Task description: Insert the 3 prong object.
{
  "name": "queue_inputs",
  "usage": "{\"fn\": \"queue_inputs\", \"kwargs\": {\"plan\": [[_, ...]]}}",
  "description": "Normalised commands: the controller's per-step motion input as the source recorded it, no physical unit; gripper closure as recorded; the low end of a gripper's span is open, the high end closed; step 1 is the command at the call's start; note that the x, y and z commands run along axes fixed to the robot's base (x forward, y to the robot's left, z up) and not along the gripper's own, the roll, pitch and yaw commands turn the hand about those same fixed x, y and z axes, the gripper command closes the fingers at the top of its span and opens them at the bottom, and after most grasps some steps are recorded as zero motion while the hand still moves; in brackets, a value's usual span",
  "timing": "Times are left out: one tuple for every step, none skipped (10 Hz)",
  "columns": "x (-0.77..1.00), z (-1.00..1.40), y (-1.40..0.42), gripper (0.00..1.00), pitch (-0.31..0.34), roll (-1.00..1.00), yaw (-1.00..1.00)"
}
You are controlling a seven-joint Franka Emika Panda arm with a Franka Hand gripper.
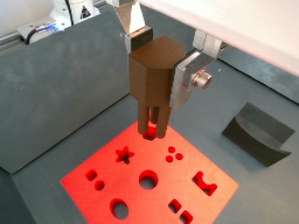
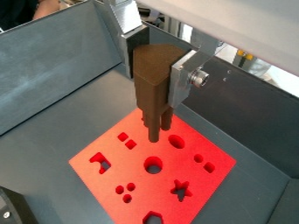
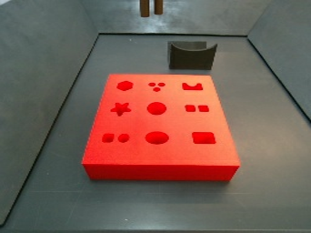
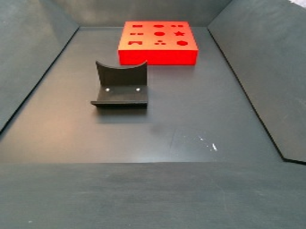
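We're seeing the 3 prong object [image 1: 155, 83] clamped in the gripper [image 1: 158, 74], hanging upright above the red block [image 1: 146, 179]; its prongs point down, clear of the block's top face. In both wrist views the brown body sits between the flat silver fingers [image 2: 187, 77], which are pinching it from the sides. In a wrist view the prong tips [image 2: 158, 131] are hovering over the block near a round hole; we can't tell exactly which cutout they line up with.

In a side view only the prong ends [image 3: 151, 7] are showing at the upper edge of the frame, high above the block [image 3: 158, 123]. The block is lying flat on the desk [image 3: 261, 136], its top carrying rows of shaped cutouts: star, circles, ovals, squares, three small dots.

The dark grey curved holder [image 3: 191, 55] is standing on the desk just behind the block, apart from it. In a side view it [image 4: 121, 85] is sitting well in front of the block [image 4: 160, 42].
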Motion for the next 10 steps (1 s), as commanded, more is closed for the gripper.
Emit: {"fn": "queue_inputs", "kwargs": {"plan": [[0.15,-0.16,0.18,1.0,-0.011,0.0,0.18],[0.39,-0.21,0.15,1.0,-0.003,0.11,0.58],[0.22,-0.23,0.01,1.0,0.0,0.08,0.81],[0.03,-0.25,0.0,1.0,-0.007,0.08,0.97],[0.0,-0.29,0.0,1.0,-0.021,0.06,1.0],[0.0,-0.25,0.0,1.0,-0.031,0.15,1.0],[0.02,0.0,0.0,1.0,0.0,0.39,0.74],[0.13,-0.36,0.47,1.0,0.081,0.36,0.26],[0.17,-0.42,0.58,1.0,0.066,0.36,0.1],[0.0,-0.54,0.65,1.0,0.043,0.32,0.09]]}}
